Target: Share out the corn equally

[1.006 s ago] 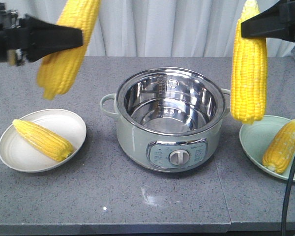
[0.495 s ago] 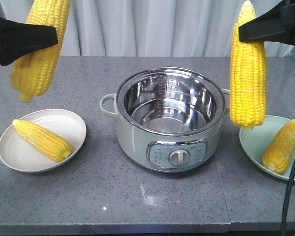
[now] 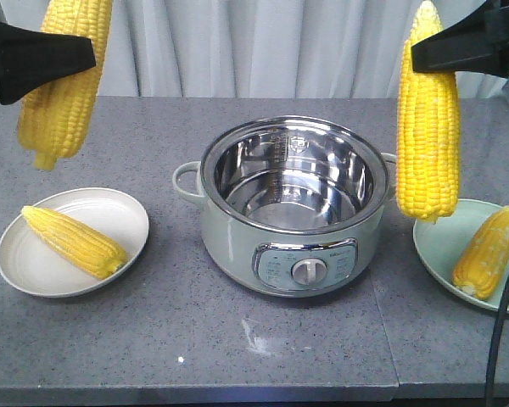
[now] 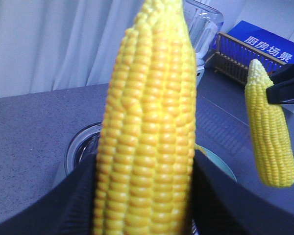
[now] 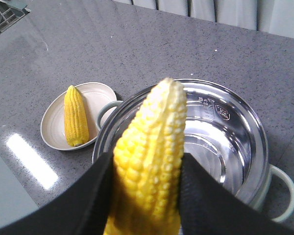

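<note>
Front-facing, fingers (image 3: 34, 59) raised, clamping hanging corn (image 3: 428, 127)

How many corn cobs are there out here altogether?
4. One cob hangs in the left hand, another in the right hand, one on the white plate, one on the green plate. None shows in the pot.

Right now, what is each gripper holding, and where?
Left gripper: a corn cob, by its upper half. Right gripper: a second cob, near its pointed tip.

Blocked by pot (image 3: 237, 246) at centre of bench (image 3: 263, 348); open along the front strip (bare grey). Room beside cob (image 3: 75, 242) on left plate (image 3: 123, 216), likewise right plate (image 3: 445, 239).
</note>
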You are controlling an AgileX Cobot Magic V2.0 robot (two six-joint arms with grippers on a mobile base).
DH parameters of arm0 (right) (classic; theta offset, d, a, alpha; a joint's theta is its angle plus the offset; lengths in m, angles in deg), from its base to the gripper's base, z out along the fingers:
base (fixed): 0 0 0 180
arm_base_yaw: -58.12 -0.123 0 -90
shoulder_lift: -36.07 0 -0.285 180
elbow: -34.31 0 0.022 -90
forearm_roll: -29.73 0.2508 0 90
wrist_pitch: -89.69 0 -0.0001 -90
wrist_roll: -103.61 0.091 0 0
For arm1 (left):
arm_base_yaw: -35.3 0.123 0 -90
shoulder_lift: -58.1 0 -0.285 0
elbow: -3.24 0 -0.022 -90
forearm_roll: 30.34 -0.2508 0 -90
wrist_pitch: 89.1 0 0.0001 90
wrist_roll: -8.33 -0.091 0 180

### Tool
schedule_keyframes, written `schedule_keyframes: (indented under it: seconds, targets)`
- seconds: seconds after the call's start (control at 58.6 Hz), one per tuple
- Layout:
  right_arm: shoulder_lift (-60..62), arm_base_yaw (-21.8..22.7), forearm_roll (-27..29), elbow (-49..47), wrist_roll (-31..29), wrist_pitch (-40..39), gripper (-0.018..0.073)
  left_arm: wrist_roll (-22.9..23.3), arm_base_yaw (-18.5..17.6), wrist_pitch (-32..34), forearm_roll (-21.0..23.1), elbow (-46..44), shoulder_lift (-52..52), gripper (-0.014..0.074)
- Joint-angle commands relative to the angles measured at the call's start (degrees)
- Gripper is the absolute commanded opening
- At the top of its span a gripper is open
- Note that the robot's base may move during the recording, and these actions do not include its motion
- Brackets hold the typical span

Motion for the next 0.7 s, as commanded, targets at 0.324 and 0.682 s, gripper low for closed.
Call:
schedule_keyframes:
  seconds: [0.324,0.682]
  targets:
    - [2.04,0.47,3.38,-1.79,-0.22,-1.74,-0.0005,1.35,-0.02,-6.03,2.39,-1.2,-1.44,-0.0008]
    - [2.04,0.47,3.38,-1.79,-0.22,-1.74,-0.0005,1.35,-0.02,-5.5,3.4,-1.2,-1.44,-0.0008]
